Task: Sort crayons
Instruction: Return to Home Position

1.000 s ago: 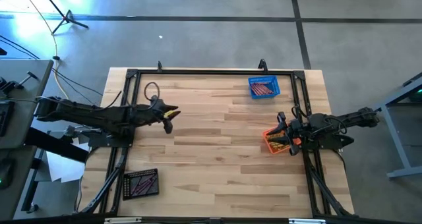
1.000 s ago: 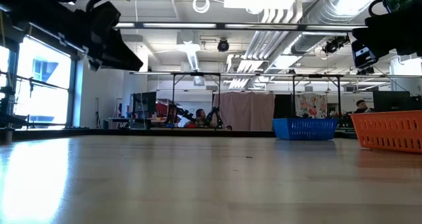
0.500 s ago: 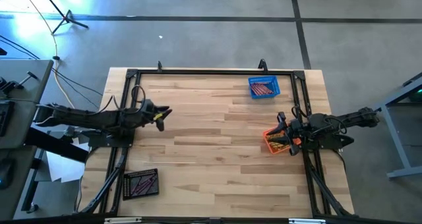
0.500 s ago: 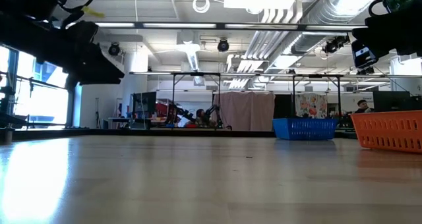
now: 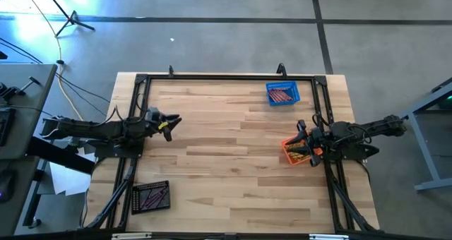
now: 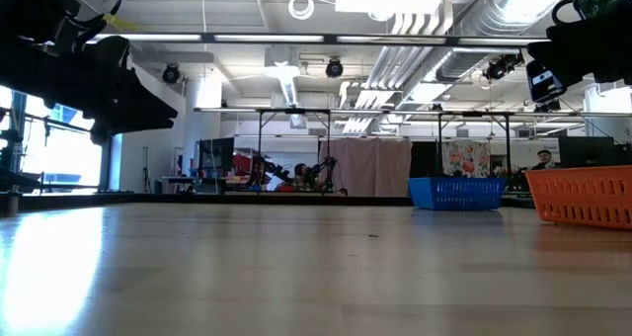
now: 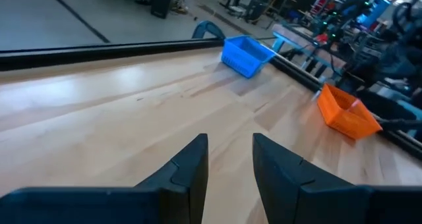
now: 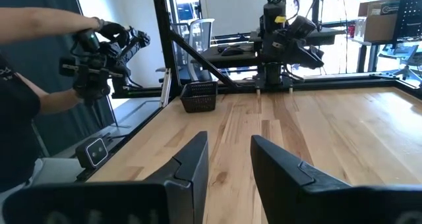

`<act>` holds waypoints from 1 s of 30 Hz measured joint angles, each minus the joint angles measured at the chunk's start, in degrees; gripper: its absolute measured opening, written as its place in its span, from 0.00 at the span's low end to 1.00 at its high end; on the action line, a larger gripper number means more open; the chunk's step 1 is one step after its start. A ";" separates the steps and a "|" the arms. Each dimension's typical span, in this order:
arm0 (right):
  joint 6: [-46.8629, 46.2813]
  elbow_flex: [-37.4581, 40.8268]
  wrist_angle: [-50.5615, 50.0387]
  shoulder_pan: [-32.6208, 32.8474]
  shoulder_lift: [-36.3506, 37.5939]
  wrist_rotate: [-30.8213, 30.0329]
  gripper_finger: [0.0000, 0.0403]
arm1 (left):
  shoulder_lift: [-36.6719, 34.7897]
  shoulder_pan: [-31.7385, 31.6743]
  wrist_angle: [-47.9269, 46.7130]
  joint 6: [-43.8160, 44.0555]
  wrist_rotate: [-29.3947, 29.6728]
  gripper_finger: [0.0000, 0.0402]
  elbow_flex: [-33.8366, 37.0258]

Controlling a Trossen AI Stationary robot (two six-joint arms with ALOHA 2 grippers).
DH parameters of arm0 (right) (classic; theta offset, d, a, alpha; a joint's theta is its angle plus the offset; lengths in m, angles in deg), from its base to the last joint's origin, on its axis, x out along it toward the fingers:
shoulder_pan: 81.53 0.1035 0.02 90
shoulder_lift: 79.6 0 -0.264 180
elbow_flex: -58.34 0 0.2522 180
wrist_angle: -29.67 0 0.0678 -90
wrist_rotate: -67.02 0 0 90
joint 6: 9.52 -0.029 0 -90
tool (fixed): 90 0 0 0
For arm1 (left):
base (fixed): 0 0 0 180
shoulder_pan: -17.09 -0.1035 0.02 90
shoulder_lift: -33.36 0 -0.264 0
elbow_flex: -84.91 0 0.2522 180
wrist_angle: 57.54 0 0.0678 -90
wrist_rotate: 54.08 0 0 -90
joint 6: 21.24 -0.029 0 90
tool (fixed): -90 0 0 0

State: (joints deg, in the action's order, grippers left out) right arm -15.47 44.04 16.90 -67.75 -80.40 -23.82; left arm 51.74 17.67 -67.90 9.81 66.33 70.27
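Crayons: sorted in blue basket, orange basket, black basket on surface; judged light, stiff, waxy-slick, snap-prone, pinch mid-shaft; left end effector, L edge, & right end effector, by orange basket, both spread, empty.

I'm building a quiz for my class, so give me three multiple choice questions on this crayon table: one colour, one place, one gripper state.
1. The crayons in the blue basket are: A red-orange; B yellow; C green.
2. The right gripper is nearest: A the blue basket; B the orange basket; C the table's middle.
3. The left gripper is: A shut on a crayon; B open and empty; C out of view.
Answers: A, the high view shows red-orange sticks there; B, it sits at that basket in the high view; B, its wrist view shows a bare gap between the jaws.
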 joint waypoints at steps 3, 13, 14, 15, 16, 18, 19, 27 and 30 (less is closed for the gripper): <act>0.00 0.00 0.00 -0.02 0.00 0.00 0.25 | -0.85 0.00 -0.08 -1.84 -0.89 0.26 0.00; 0.00 0.00 0.00 -0.02 0.00 0.00 0.25 | -6.96 0.00 0.02 -7.76 -1.37 0.26 0.00; 0.00 0.00 -0.01 -0.01 0.00 0.00 0.25 | -7.50 0.00 0.20 -7.46 -1.40 0.26 -0.02; 0.00 0.00 -0.01 -0.01 0.00 0.00 0.25 | -7.93 0.05 -0.06 -7.22 -1.55 0.26 -0.02; 0.00 0.00 0.00 -0.01 0.01 0.00 0.25 | -8.30 0.21 -0.06 -7.17 -1.57 0.26 0.00; 0.00 0.00 0.00 -0.02 0.00 0.00 0.25 | -9.20 0.70 -0.06 -7.19 -1.56 0.26 0.00; 0.00 0.00 0.00 0.00 0.00 0.00 0.25 | -9.83 0.93 -0.09 -7.14 -1.57 0.26 0.00; 0.00 0.00 0.00 -0.02 0.00 0.00 0.25 | -16.13 -0.22 -0.01 -4.72 -1.96 0.26 -0.01; 0.00 0.01 -0.01 -0.02 0.01 -0.01 0.25 | -17.62 -2.97 -0.11 -4.72 -2.11 0.26 0.00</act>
State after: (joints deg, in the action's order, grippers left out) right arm -15.47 44.05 16.89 -67.77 -80.39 -23.83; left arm 34.12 14.71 -68.01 5.08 64.22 70.27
